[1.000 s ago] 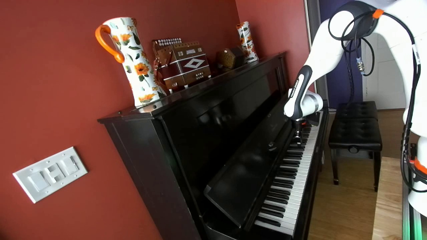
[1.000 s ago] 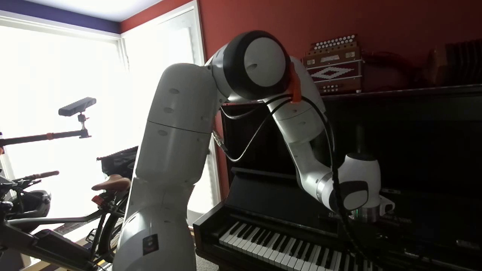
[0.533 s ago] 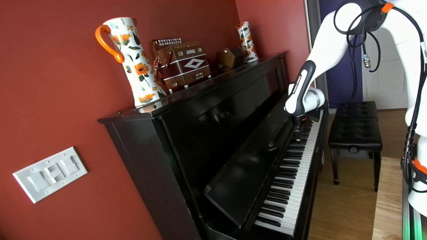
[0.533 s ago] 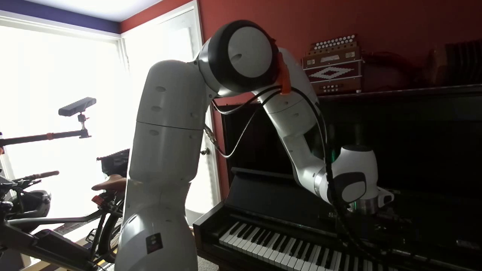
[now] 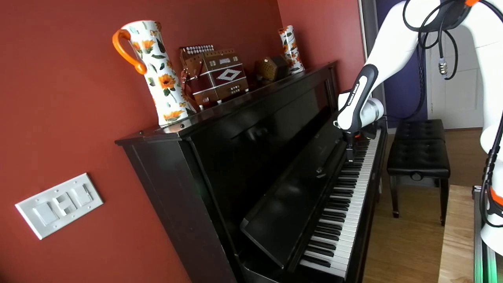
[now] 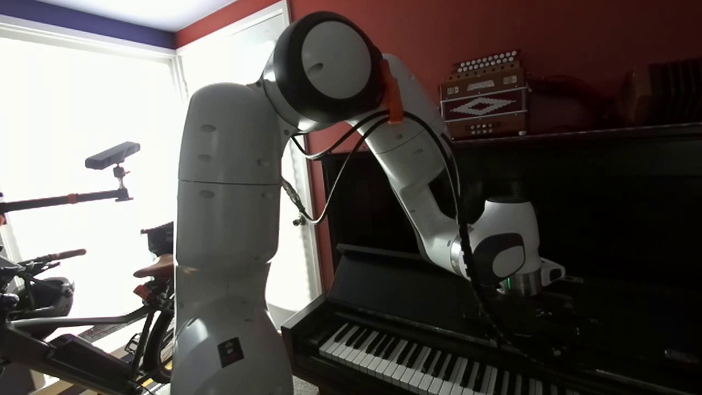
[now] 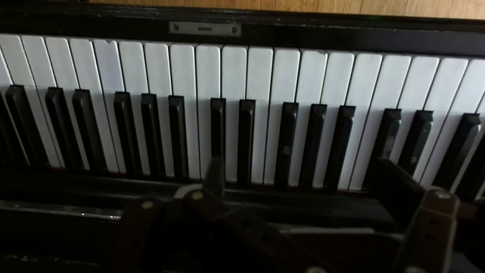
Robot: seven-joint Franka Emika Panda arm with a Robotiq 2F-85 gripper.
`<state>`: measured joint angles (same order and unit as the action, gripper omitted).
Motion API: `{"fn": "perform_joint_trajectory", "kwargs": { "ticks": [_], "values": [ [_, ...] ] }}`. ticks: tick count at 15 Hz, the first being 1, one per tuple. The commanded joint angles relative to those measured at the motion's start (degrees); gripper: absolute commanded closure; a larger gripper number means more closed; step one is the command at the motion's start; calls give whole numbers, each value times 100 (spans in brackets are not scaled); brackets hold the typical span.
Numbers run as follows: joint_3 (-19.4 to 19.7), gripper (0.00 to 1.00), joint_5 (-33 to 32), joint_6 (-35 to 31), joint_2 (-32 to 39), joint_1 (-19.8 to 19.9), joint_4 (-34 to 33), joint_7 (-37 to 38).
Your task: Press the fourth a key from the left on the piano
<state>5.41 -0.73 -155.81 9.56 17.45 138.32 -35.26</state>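
Broadly, left to right in an exterior view, a flowered pitcher (image 5: 159, 74) and a brown accordion (image 5: 224, 78) stand atop the dark upright piano (image 5: 271, 157), whose keys (image 5: 353, 216) lie below the hand (image 5: 350, 158). The wrist view shows the hand's fingers (image 7: 215, 178) spread wide at the keys' back ends; contact is unclear.

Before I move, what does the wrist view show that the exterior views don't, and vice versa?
Only the wrist view shows that the gripper is open, its fingers apart; only it shows the screws on the metal plate.
Only the exterior views, both of them, show the button accordion atop the piano and the white robot arm.
All share the piano's white keys and black keys.
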Motion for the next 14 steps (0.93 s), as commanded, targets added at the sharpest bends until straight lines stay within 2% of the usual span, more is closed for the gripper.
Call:
{"fn": "perform_joint_trajectory", "kwargs": {
  "ticks": [1,7,8,14],
  "values": [
    [146,0,-206,293,-378,-186,203,264],
    [247,0,-407,602,-760,-331,294,547],
    [207,0,-181,458,-501,-320,106,297],
    [257,0,-256,525,-644,-364,173,401]
  ]
}}
